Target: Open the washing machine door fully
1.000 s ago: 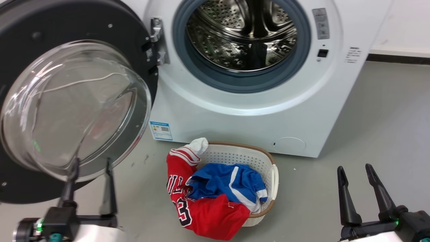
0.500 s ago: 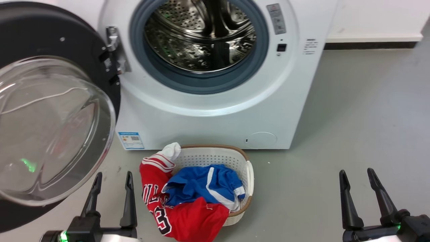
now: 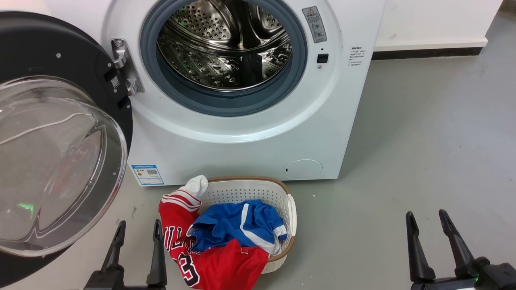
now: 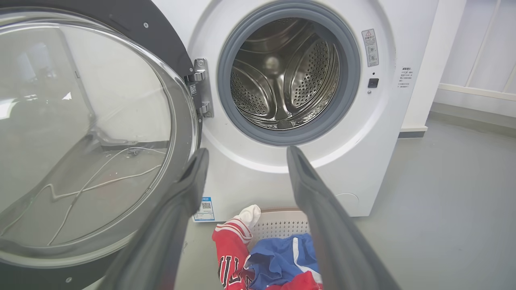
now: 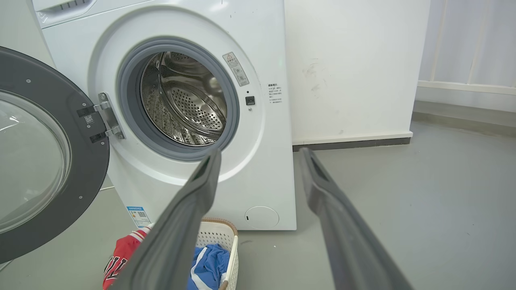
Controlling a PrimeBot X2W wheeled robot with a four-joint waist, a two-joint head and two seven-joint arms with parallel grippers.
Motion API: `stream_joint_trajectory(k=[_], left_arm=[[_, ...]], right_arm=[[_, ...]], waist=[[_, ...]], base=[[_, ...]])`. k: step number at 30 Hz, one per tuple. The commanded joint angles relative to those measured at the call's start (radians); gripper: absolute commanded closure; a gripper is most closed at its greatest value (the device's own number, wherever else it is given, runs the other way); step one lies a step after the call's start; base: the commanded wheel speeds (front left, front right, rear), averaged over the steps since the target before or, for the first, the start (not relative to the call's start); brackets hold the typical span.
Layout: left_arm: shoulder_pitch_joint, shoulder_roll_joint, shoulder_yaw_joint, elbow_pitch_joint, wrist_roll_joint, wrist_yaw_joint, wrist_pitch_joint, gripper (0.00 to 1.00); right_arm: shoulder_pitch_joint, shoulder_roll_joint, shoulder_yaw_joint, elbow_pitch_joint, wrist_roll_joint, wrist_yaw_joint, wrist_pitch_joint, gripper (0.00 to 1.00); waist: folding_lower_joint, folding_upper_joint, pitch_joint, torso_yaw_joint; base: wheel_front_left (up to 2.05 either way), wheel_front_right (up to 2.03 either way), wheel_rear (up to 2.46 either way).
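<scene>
The washing machine (image 3: 242, 153) stands at the far side with its steel drum (image 3: 225, 48) in plain sight. The washing machine door (image 3: 48, 48) is swung out to the left on its hinge, glass bowl facing me.

The blue label sticker (image 3: 147, 174) low on the front carries a QR code, with print too small to read. A grey sticker (image 3: 315, 24) right of the drum shows a red warning triangle, and the small lines of text (image 3: 355, 55) beside it are illegible.

A red jersey (image 3: 217, 266) draped over the laundry basket (image 3: 250, 180) shows "ULL" and a 3.

My left gripper (image 3: 139, 223) sits near, just right of the door's lower edge, fingers spread, nothing between them. My right gripper (image 3: 425, 213) is well apart on the right over bare floor, fingers likewise parted and empty
</scene>
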Motion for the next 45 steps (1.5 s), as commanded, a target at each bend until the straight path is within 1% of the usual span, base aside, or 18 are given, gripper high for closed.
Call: stream_joint_trajectory(k=[1,15,16,19,21,22,33,45], left_arm=[[0.008,-0.001,0.000,0.004,0.002,0.003,0.002,0.00],[0.013,-0.002,-0.010,0.042,0.007,0.016,0.002,0.00],[0.007,0.000,-0.010,0.055,0.000,0.010,0.000,1.00],[0.007,-0.001,-0.010,0.085,-0.004,0.010,0.000,1.00],[0.002,0.000,-0.010,0.091,-0.042,0.007,0.007,1.00],[0.002,0.000,-0.010,0.091,-0.042,0.007,0.007,1.00],[-0.043,0.007,-0.001,0.122,-0.276,-0.014,0.057,1.00],[-0.085,0.012,0.010,0.151,-0.497,-0.035,0.105,1.00]], right_arm=[[0.014,0.002,-0.001,0.006,0.007,0.000,-0.002,0.00],[0.009,0.002,0.005,0.018,0.007,0.000,-0.002,0.00],[0.002,0.000,0.005,0.030,0.002,0.000,0.001,1.00],[0.004,0.000,0.006,0.058,0.004,0.000,0.002,1.00],[0.000,-0.001,0.007,0.063,0.041,0.000,0.007,1.00],[0.000,-0.001,0.007,0.063,0.041,0.000,0.007,1.00],[-0.048,-0.016,0.007,0.103,0.269,0.000,0.048,1.00],[-0.091,-0.026,0.002,0.140,0.483,0.000,0.089,1.00]], waist=[[0.0000,0.0000,-0.002,0.002],[0.0000,0.0000,-0.005,0.015],[0.0000,0.0000,-0.005,0.015],[0.0000,0.0000,-0.005,0.015],[0.0000,0.0000,-0.004,0.015],[0.0000,0.0000,-0.004,0.015],[0.0000,0.0000,-0.003,0.019],[0.0000,0.0000,-0.002,0.023]], base=[[0.00,0.00,0.00],[0.00,0.00,0.00],[0.00,0.00,0.00],[0.00,0.00,0.00],[0.00,0.00,0.00],[0.00,0.00,0.00],[0.00,0.00,0.00],[0.00,0.00,0.00]])
